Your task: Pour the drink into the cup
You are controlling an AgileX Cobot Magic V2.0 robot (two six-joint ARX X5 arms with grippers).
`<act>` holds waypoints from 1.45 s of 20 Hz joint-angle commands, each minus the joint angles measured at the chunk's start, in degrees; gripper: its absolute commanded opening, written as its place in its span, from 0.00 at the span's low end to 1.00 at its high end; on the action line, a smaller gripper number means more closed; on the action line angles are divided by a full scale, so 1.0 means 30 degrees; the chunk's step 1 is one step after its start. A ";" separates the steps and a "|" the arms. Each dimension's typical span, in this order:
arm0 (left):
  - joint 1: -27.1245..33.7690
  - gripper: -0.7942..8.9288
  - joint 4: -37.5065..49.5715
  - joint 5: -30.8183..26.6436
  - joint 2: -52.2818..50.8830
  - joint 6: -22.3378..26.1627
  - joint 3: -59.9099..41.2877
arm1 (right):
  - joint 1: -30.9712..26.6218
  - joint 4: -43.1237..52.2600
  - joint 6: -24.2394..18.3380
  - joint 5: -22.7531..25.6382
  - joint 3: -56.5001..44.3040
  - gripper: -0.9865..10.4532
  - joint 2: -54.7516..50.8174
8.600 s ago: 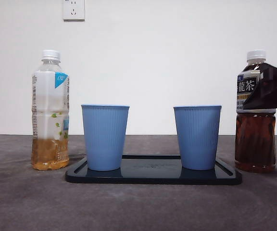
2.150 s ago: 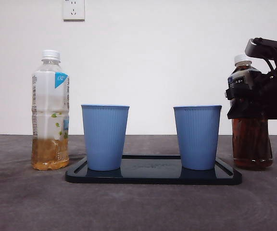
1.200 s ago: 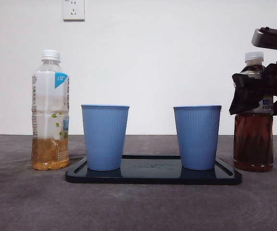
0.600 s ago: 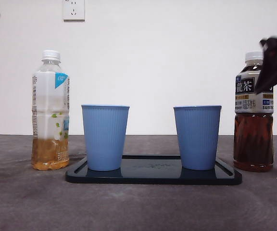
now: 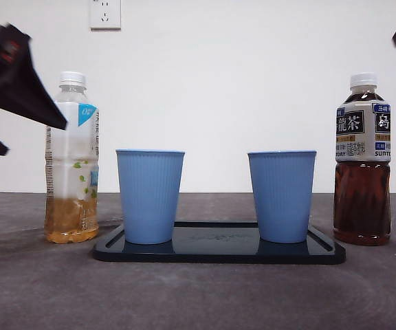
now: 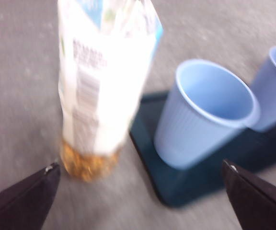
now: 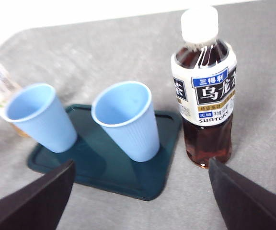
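Left gripper (image 6: 138, 201), jaws spread and empty, closes on the green tea bottle (image 5: 72, 158) beside the tray's (image 5: 218, 252) left end. It's nearly empty, so probably light, thin-walled, crushable: grip mid-label. Right gripper (image 7: 140, 191) hangs open, near the oolong bottle (image 7: 204, 86).

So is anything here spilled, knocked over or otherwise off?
Nothing stands out. Both bottles, the pale one and the dark tea, stand upright and capped. Both blue cups sit upright on the tray, and the cups look empty in the wrist views. No spill shows on the table.
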 commanded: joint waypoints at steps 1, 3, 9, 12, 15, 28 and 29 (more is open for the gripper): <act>-0.0204 0.70 0.2288 -0.0838 0.1836 0.0066 -0.0007 | 0.0138 -0.0444 0.0335 -0.0051 0.0277 0.47 -0.0707; -0.0197 0.69 0.4109 -0.0918 0.3330 0.0146 0.0000 | 0.0197 -0.1013 0.0328 -0.0080 0.0335 0.47 -0.1348; -0.0197 0.69 0.8517 -0.1304 0.7460 0.0597 0.0000 | 0.0197 -0.1122 0.0328 -0.0495 0.0342 0.47 -0.2310; -0.0197 0.69 1.0491 -0.1443 0.8888 0.0597 0.0007 | 0.0197 -0.1122 0.0328 -0.0554 0.0335 0.47 -0.2302; -0.0197 0.69 1.1672 -0.2113 0.9734 0.0605 0.0015 | 0.0197 -0.1137 0.0328 -0.0699 0.0342 0.47 -0.2302; -0.0197 0.45 1.4535 -0.2215 1.1759 0.0597 0.0044 | 0.0197 -0.1137 0.0306 -0.0984 0.0342 0.47 -0.2302; -0.0197 0.42 1.4542 -0.2208 1.1759 0.0605 0.0044 | 0.0197 -0.1137 0.0299 -0.0984 0.0342 0.47 -0.2302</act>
